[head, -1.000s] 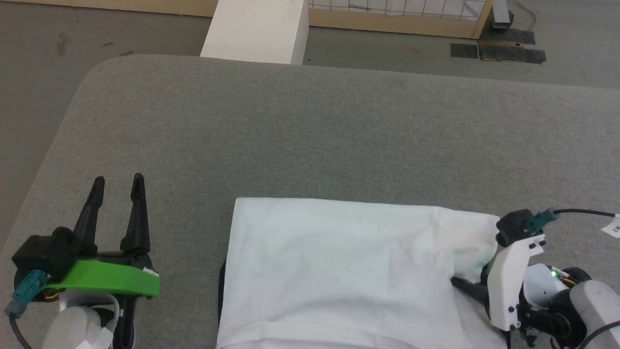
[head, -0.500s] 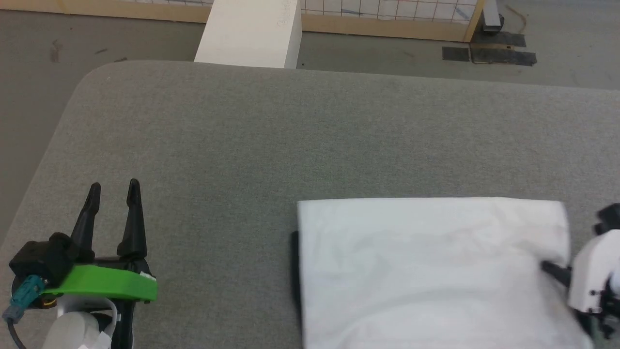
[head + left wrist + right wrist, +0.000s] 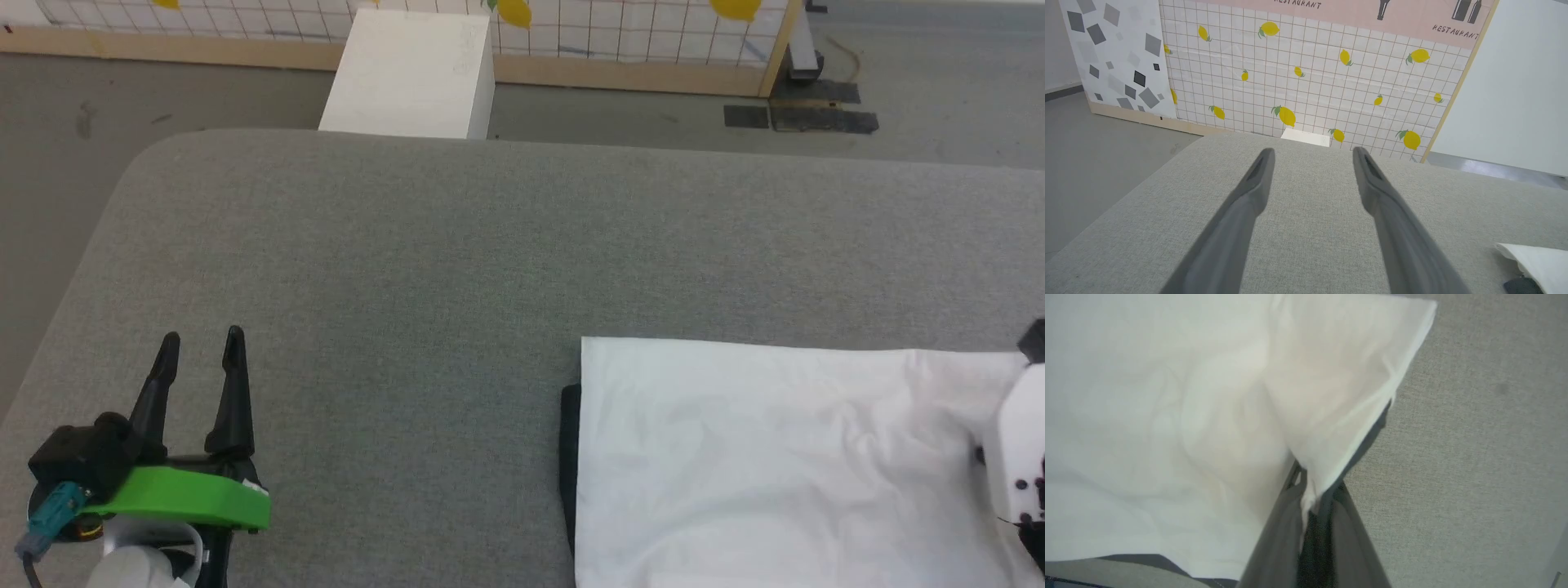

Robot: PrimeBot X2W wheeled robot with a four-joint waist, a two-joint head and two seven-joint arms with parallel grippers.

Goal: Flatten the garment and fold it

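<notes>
Closes the right gripper (image 3: pixel 1312 486) on the garment (image 3: pixel 1188 416) at its white fold, wider open a second ago; slides the garment toward the table's (image 3: pixel 408 245) right edge.

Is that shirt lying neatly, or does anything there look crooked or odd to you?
Mostly neat. The white garment lies folded on the grey table, but its corner is bunched and lifted where the right pincer pinches it, and a black strip of fabric peeks out along the left edge.

Bright, even light with faint shadows; the white soft-fabric garment (image 3: pixel 1167 416) glares, almost featureless and slightly blurred, in the right wrist view.
</notes>
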